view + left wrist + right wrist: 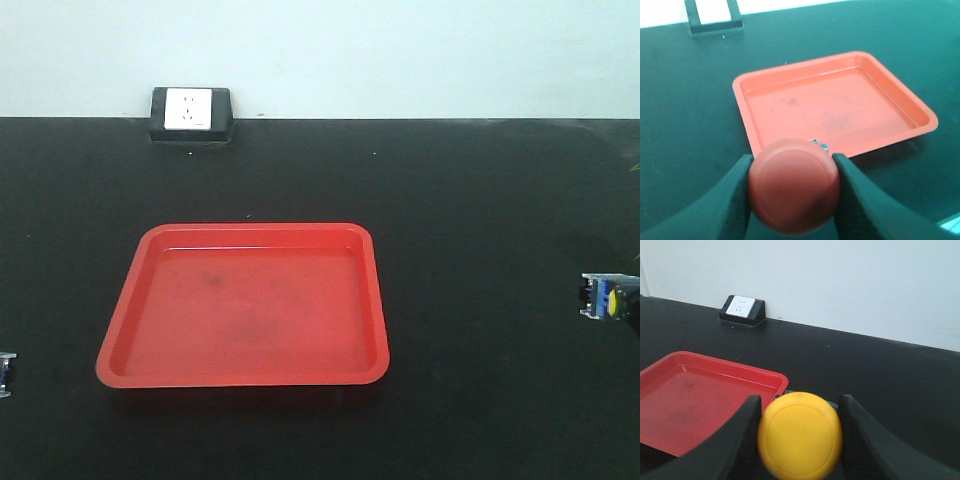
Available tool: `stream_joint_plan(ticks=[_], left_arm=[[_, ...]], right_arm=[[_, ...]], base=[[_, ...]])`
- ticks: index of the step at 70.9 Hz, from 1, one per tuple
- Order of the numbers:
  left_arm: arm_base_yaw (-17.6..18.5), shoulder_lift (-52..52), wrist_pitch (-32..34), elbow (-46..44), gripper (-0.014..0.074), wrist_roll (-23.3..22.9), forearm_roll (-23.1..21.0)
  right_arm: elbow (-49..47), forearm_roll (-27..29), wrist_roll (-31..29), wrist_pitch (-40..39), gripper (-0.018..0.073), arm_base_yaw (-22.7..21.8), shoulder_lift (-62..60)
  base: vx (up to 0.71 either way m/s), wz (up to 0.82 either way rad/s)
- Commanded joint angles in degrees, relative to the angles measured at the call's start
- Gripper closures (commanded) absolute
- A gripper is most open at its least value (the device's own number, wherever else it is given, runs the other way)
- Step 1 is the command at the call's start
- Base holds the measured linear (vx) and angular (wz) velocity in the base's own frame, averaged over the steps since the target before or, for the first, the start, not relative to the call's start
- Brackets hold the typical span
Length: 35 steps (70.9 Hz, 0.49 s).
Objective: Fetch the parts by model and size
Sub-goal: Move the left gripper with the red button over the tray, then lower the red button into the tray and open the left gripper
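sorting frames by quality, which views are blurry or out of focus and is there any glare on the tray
left wrist: the red switch sits right at the lens and looks soft, the tray behind is sharper; right wrist: same for the yellow switch, fingers blurred too; front: even light, no hard glare, only a faint sheen on the tray rim

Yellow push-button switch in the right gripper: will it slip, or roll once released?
The yellow switch looks rigid; its smooth round cap could twist in the right gripper. Released, its blocky base likely prevents rolling but might tip.
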<state>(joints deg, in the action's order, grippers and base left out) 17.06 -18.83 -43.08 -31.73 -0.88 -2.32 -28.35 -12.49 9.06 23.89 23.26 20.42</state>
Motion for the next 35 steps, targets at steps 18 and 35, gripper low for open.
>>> stream_joint_plan(ticks=[18,35], left_arm=[[-0.04,-11.16,4.64,-9.74,0.0603,-1.01,-0.42],[-0.04,-31.78,1.59,-23.4,0.0603,-1.01,-0.36]], right_arm=[[-1.64,-0.98,-0.57,-4.75,0.0561,-0.04,0.72],[-1.64,-0.98,-0.57,-4.75,0.0561,-0.04,0.72]], base=[[0.0,0.0],[0.0,0.0]])
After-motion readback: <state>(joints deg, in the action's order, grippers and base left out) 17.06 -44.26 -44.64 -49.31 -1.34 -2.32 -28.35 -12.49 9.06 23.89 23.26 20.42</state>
